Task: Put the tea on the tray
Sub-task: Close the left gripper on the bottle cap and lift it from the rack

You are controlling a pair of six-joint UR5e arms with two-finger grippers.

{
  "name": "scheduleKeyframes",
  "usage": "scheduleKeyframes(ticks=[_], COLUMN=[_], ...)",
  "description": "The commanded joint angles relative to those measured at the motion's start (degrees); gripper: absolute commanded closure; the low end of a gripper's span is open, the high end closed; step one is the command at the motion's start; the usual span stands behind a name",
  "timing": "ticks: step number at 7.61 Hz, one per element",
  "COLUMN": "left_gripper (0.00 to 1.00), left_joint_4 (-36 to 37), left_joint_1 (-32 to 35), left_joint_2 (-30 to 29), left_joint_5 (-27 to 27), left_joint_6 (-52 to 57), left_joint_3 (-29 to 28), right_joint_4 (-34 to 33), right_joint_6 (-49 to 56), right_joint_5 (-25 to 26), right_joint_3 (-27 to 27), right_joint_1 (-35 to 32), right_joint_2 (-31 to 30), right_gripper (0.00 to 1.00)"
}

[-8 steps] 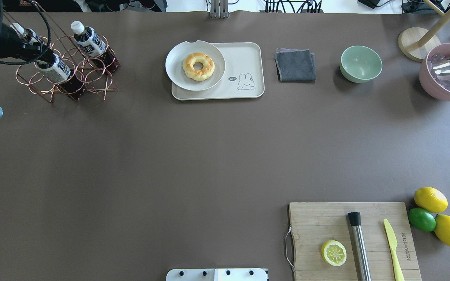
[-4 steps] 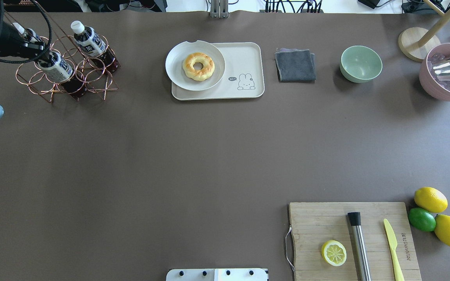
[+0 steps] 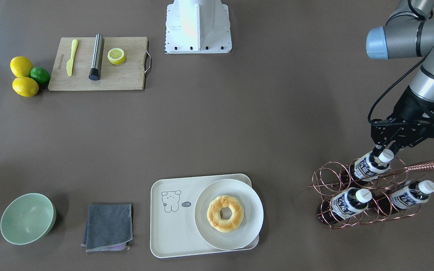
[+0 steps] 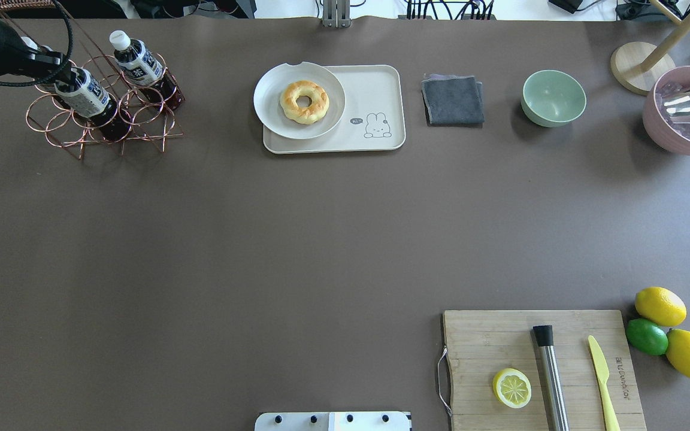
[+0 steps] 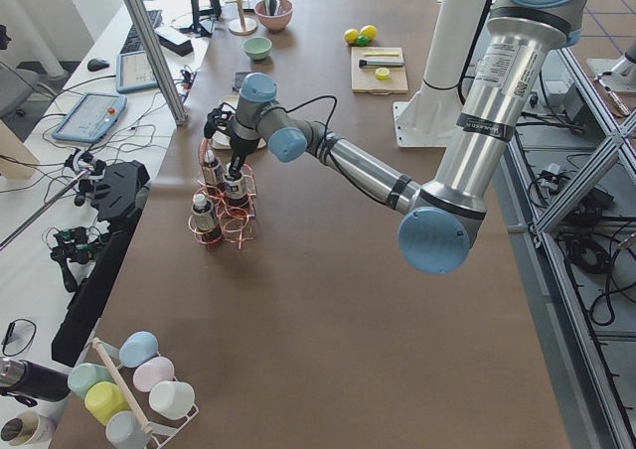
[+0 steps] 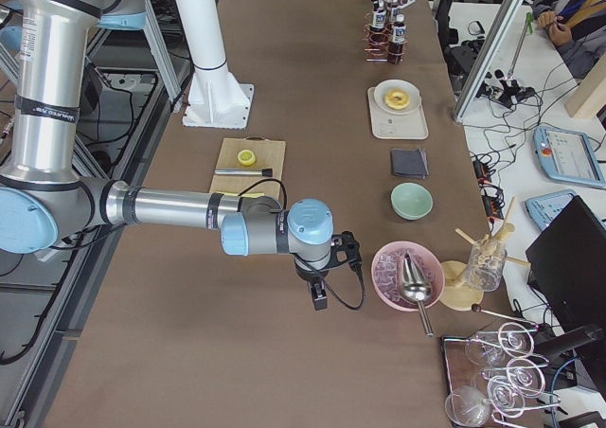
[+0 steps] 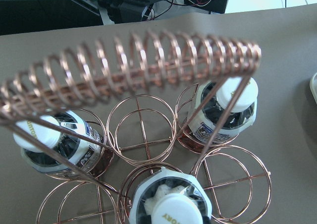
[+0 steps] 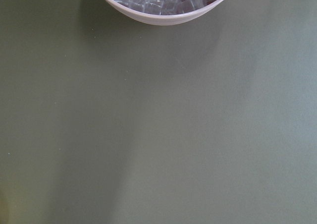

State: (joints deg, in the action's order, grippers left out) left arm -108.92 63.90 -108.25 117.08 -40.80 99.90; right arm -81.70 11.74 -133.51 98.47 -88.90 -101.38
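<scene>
We see the small clear plastic tea bottle (image 3: 369, 166), dark brown liquid inside, with a white screw cap and a blue-and-white label. It leans in a ring on the robot-facing side of the copper wire rack (image 3: 426, 165). The cream-white rectangular plastic tray (image 3: 171, 226), round-cornered, raised-rimmed and marked with a line-drawn rabbit, lies flat, well apart from that rack.
</scene>
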Motion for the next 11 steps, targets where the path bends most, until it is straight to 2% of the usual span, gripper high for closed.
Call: scheduleKeyframes(ticks=[1, 4, 8, 10, 11], left_gripper=[1.00, 1.00, 1.00, 1.00, 1.00], left_joint_4=[1.68, 7.56, 23.02, 29.26, 29.47], left_joint_1=[3.06, 4.56, 6.85, 6.33, 5.28], left_joint_2=[0.67, -0.02, -5.20, -9.23, -11.69], left_joint_5=[2.43, 2.80, 2.89, 4.29, 4.29], left_joint_6=[0.46, 0.90, 4.68, 1.54, -3.79], left_joint_3=[2.31, 6.18, 12.67, 15.23, 15.33], right_joint_4=[2.51, 2.51, 2.51, 2.60, 2.77], right_joint_6=[-0.05, -0.05, -0.05, -0.05, -0.05], right_joint_5=[0.00, 0.00, 0.00, 0.09, 0.09], right_joint_3=[-1.61, -1.61, -1.70, -1.96, -1.97], right_joint_1=[0.04, 0.04, 0.04, 0.04, -0.04], right_joint_2=[0.04, 0.04, 0.13, 0.13, 0.13], right_gripper=[0.00, 0.00, 0.00, 0.00, 0.00])
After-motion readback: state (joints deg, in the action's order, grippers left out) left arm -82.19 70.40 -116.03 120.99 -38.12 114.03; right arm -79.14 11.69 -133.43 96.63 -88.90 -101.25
